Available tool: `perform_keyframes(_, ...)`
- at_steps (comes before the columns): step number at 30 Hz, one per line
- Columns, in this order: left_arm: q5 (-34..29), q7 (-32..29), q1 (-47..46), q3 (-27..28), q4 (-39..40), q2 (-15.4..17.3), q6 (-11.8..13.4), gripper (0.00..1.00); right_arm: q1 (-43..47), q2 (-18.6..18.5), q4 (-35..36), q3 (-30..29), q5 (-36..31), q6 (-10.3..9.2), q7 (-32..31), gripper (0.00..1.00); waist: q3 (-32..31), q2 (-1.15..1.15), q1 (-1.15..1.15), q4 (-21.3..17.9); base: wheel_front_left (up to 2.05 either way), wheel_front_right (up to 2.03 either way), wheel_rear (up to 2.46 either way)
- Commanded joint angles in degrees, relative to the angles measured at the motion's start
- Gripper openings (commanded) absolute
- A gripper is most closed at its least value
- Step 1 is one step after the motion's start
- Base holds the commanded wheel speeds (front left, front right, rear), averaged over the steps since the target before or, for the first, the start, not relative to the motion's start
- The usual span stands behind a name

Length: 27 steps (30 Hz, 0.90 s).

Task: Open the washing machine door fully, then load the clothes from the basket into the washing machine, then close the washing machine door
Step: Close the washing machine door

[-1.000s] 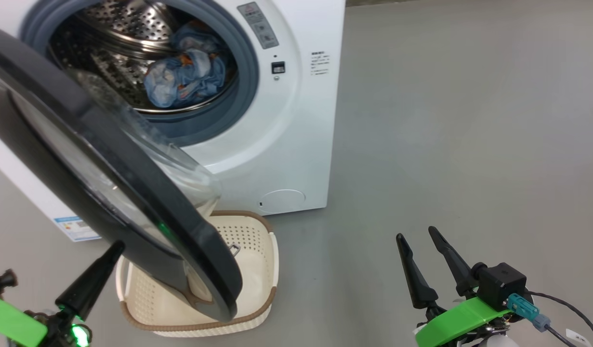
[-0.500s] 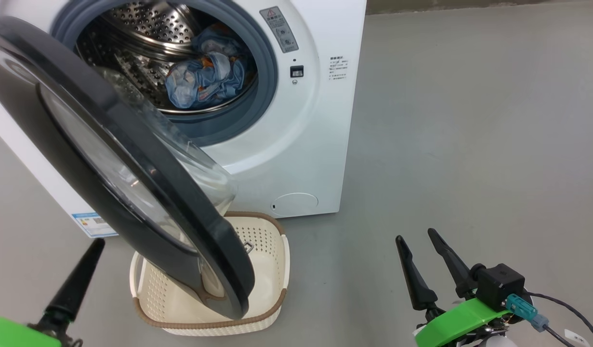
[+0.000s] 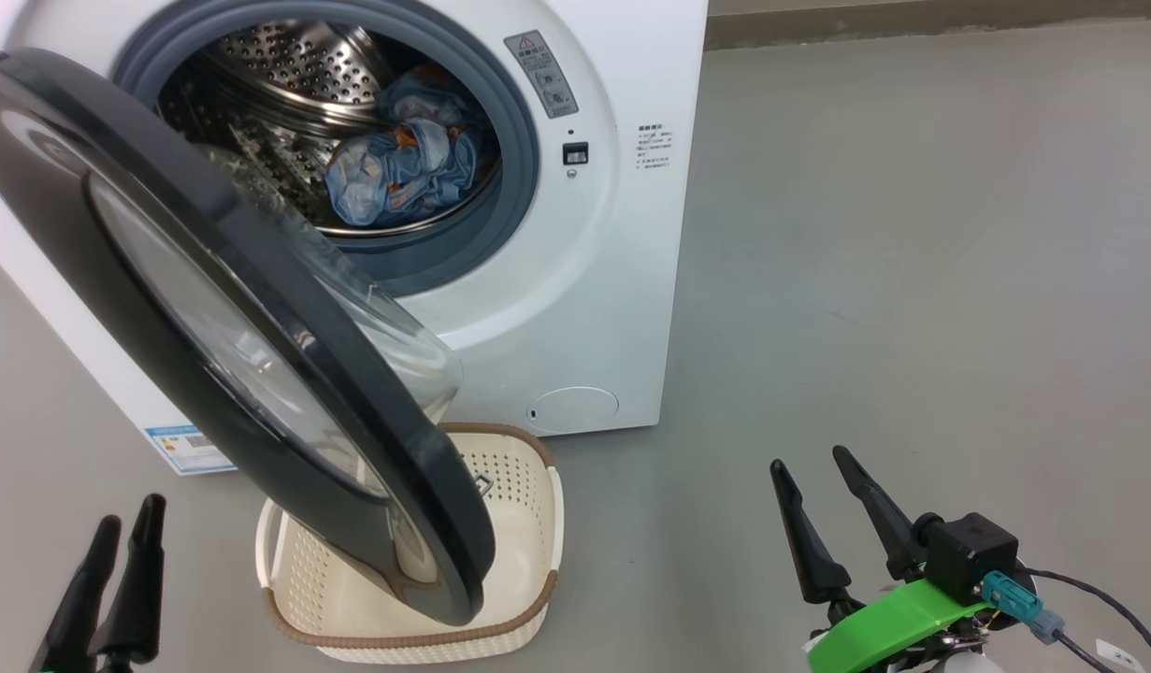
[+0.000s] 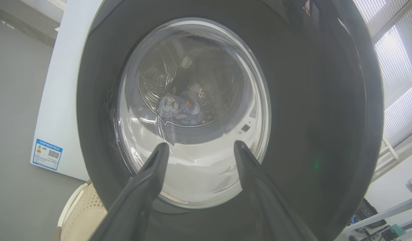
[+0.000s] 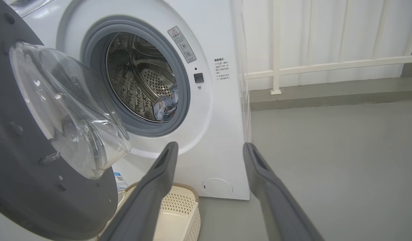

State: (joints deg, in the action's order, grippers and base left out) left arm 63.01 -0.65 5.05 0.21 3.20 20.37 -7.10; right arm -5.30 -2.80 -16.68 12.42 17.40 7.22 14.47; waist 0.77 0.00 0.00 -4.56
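The white washing machine (image 3: 575, 308) stands with its round black door (image 3: 285, 421) swung partway out over the basket (image 3: 528, 523). The light blue clothes (image 3: 402, 173) lie inside the steel drum. My left gripper (image 3: 131, 514) is at the lower left, open and holding nothing, a short way from the door's outer face. In the left wrist view its fingers (image 4: 152, 174) point at the door's glass window (image 4: 192, 110), with the clothes (image 4: 180, 108) visible through it. My right gripper (image 3: 807, 460) hangs open and holding nothing over the floor to the right of the basket.
The cream basket (image 5: 179, 207) sits on the grey floor against the machine's front, half under the door's lower edge. A blue energy label (image 4: 47, 154) is on the machine's front. A white railing (image 5: 326, 63) runs behind it. Open floor (image 3: 912, 280) lies to the right.
My left gripper has opened and drawn back to the left, away from the door's edge. The head view has shifted a little. The right gripper has stayed put.
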Motion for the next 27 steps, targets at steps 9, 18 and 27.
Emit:
perform_keyframes(9, -7.02, 13.86, -2.15, -4.62, -6.28, 6.61, -0.38, 1.0, -1.77, -0.08, 1.48, -0.01, -0.96, 0.26, 0.52, 1.0, -0.34, 0.0, 0.0, 0.49, 0.0, 0.0, 0.0)
perform_keyframes(18, -18.35, 15.61, -4.21, -4.02, -11.17, 5.6, -0.38, 1.0, -1.62, -0.08, 1.76, 0.08, -1.0, 0.26, 0.52, 1.0, -0.12, 0.0, 0.0, 0.69, 0.0, 0.0, 0.0)
perform_keyframes(27, -26.44, 15.64, -3.9, -0.34, -11.12, 2.28, -0.38, 1.0, -1.51, -0.08, 1.69, 0.17, -1.36, 0.26, 0.52, 1.0, 0.06, 0.0, 0.0, 0.58, 0.0, 0.0, 0.0)
